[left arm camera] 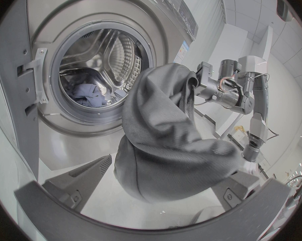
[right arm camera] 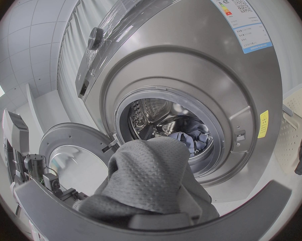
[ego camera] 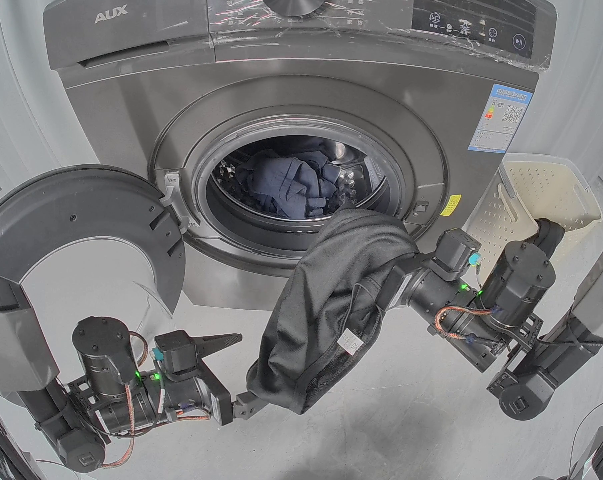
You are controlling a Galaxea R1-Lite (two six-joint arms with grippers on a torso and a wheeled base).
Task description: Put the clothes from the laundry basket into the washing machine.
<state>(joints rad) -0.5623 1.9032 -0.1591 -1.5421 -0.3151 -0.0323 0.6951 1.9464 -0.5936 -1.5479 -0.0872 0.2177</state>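
Note:
A dark grey garment [ego camera: 328, 295] hangs in front of the washing machine [ego camera: 135, 108], just below the lip of its open drum. My right gripper [ego camera: 389, 267] is shut on the garment's upper end, and the cloth hides its fingers. My left gripper [ego camera: 247, 369] is low at the front left, open wide. The garment's lower end [left arm camera: 171, 171] sags between its fingers and touches the nearer one. Dark blue clothes [ego camera: 291, 181] lie inside the drum. The cream perforated laundry basket [ego camera: 548, 188] leans by the machine's right side.
The round machine door [ego camera: 81, 228] is swung open to the left, close above my left arm. Pale bare floor [ego camera: 395, 408] lies in front of the machine.

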